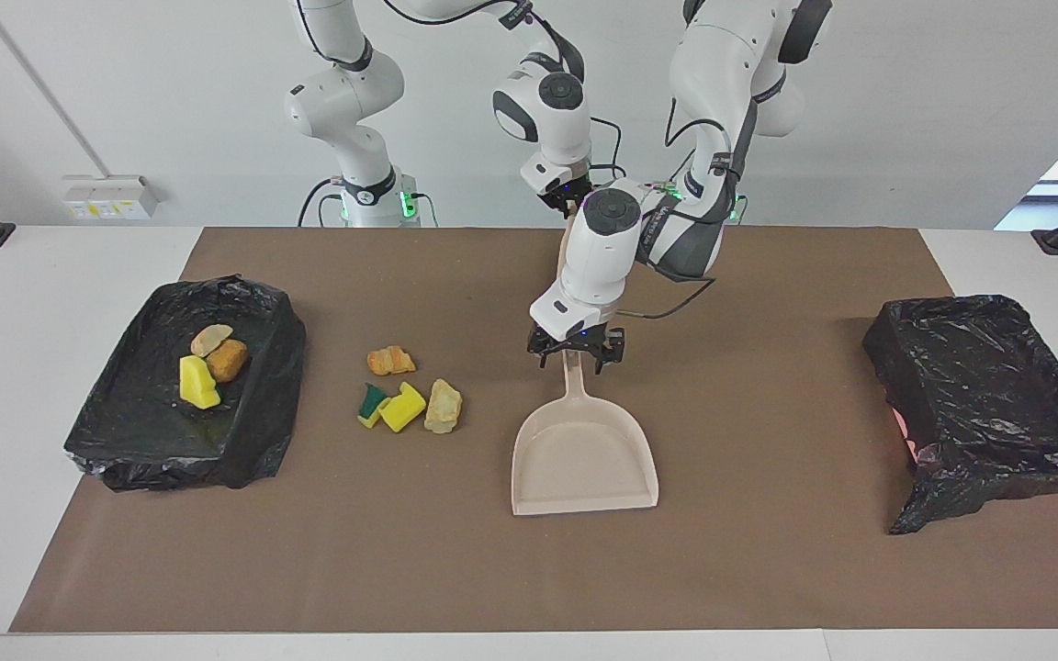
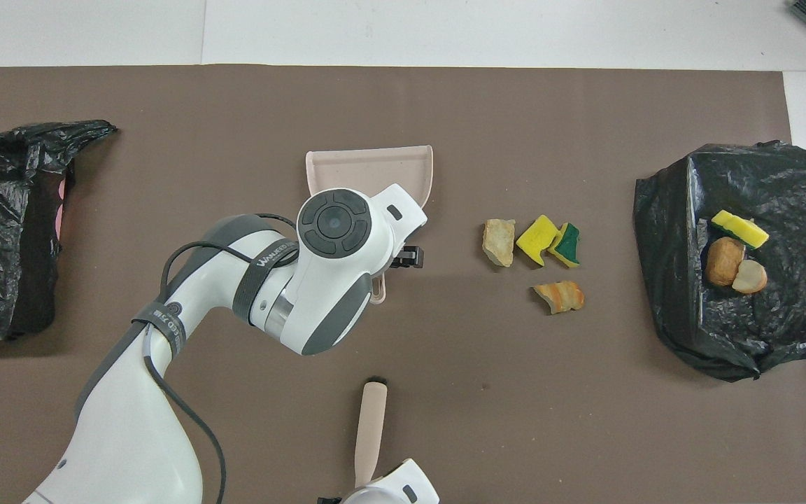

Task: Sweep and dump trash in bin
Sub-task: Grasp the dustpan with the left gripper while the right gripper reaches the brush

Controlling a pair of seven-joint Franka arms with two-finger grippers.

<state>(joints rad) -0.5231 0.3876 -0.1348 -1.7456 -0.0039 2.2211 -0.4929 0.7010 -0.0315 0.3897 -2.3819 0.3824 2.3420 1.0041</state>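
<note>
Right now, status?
Left gripper open over dustpan handle. Right gripper shut on brush. Four scraps loose on mat, three in bin. Nothing in the way.

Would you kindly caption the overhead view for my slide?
Left end effector open over the beige plastic dustpan; four scraps lie beside it.

Four scraps (image 1: 405, 386) on mat, three scraps (image 1: 208, 360) in bin (image 1: 253, 441)

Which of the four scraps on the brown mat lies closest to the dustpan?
The beige scrap, beside the yellow one. It is the loose piece closest to the dustpan; the green-backed and orange-brown scraps lie closer to the bin.
</note>
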